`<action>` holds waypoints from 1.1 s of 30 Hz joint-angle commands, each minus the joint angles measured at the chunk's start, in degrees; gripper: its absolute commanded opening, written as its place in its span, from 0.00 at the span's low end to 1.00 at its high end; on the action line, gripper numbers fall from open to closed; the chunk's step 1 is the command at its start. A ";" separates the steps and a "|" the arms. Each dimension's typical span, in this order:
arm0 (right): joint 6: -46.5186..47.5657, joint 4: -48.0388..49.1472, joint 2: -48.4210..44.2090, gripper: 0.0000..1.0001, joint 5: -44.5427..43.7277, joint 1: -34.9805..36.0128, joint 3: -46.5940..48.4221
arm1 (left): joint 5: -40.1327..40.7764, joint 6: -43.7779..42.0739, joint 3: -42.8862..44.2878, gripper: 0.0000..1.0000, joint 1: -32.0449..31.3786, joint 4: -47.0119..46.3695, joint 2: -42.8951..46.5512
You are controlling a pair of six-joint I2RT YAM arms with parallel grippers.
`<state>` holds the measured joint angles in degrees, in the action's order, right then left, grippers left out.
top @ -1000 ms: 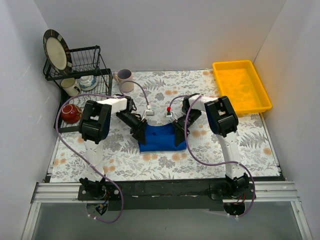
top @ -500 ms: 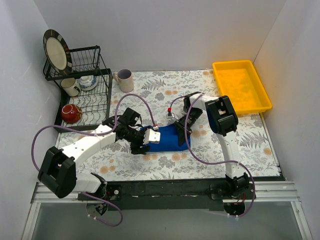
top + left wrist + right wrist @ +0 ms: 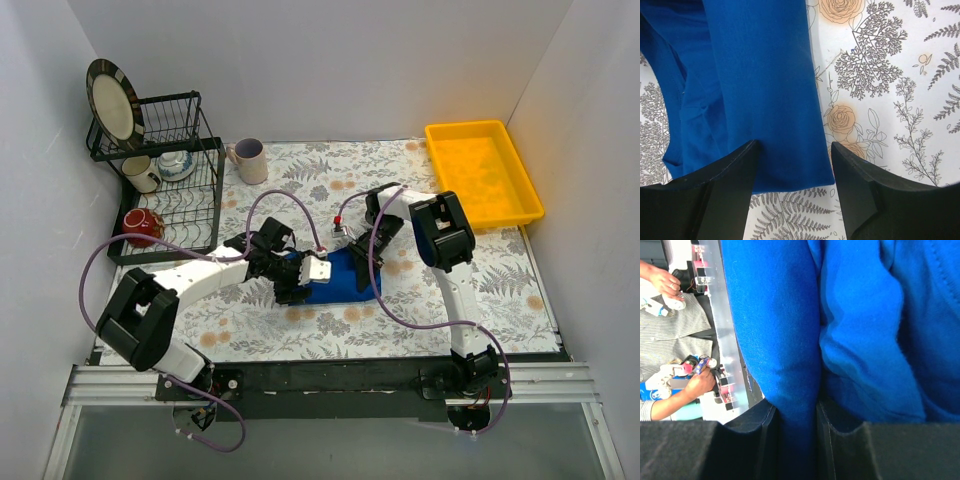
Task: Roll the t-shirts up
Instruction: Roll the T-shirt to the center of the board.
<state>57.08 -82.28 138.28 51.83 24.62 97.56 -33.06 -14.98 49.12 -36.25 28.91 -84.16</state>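
One royal-blue t-shirt (image 3: pixel 338 280) lies folded into a thick bundle on the floral cloth, mid-table. My left gripper (image 3: pixel 293 287) hovers at its left end, open. In the left wrist view the fingers (image 3: pixel 730 180) straddle the t-shirt's (image 3: pixel 760 75) lower edge with nothing pinched between them. At the bundle's right end, my right gripper (image 3: pixel 363 277) is shut on a fold. The right wrist view shows a ridge of the t-shirt's blue fabric (image 3: pixel 775 315) squeezed between the right gripper's (image 3: pixel 797 420) two pads. No print shows.
A yellow tray (image 3: pixel 485 172) stands at the back right. At the back left are a black dish rack (image 3: pixel 200 205) with a plate (image 3: pixel 110 100), cups, a red mug (image 3: pixel 141 226) and a pale mug (image 3: pixel 248 160). White walls enclose the table.
My left arm has stretched out low over the table toward the t-shirt's left end, and its jaws have opened wider. The right gripper keeps its grip in the same place.
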 commanded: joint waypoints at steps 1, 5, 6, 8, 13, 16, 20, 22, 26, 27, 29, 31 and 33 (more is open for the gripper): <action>1.81 7.40 2.70 0.09 -8.86 0.16 2.02 | -0.34 -0.40 -0.69 0.59 -0.31 -1.22 -2.06; 1.72 7.49 2.96 0.11 -9.03 0.25 2.64 | 1.24 -0.92 -1.75 0.59 -0.31 -1.13 -4.43; 1.72 7.49 2.79 0.13 -9.12 0.25 2.90 | 1.59 -0.93 -2.01 0.60 -0.31 -1.22 -5.30; 3.11 7.49 0.96 0.20 -9.21 0.16 2.81 | 2.65 -1.19 -2.72 0.59 -0.31 -1.22 -5.93; 4.27 7.66 -6.69 0.59 -9.03 -1.50 4.04 | 3.70 -1.36 -4.56 0.59 -0.31 -1.74 -5.93; 3.22 7.57 -12.05 0.73 -9.56 -3.34 4.92 | 4.49 -1.80 -6.32 0.60 -0.31 -2.62 -5.58; 1.20 9.05 -19.60 0.99 -9.30 -5.72 4.05 | 6.86 -2.07 -8.25 0.60 -0.31 -4.47 -5.84; -2.12 12.65 -23.30 0.99 -9.56 -6.08 2.03 | 7.83 -2.07 -9.31 0.60 -0.40 -5.61 -6.19; -11.97 38.70 -45.81 0.98 -17.52 -5.81 -18.80 | 9.94 -1.98 -10.19 0.54 -0.40 -6.85 -7.42; -12.17 45.13 -50.52 0.99 -18.51 -5.55 -23.86 | 10.38 -1.89 -10.27 0.52 -0.40 -6.85 -7.68; -11.30 62.89 -61.66 0.98 -18.61 -4.24 -34.75 | 10.73 -0.84 -10.01 0.46 -0.40 -7.11 -7.77; -8.93 68.90 -65.49 0.99 -20.27 -0.66 -45.50 | 9.17 0.21 -8.88 0.36 -0.40 -5.54 -7.86; -2.52 66.04 -66.30 0.98 -21.34 1.82 -47.80 | 6.97 2.06 -7.21 0.32 -0.14 -3.43 -8.91</action>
<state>49.25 -30.35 72.99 34.37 21.74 57.34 -28.84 -16.64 42.98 -36.56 15.18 -88.07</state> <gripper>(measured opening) 0.985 0.381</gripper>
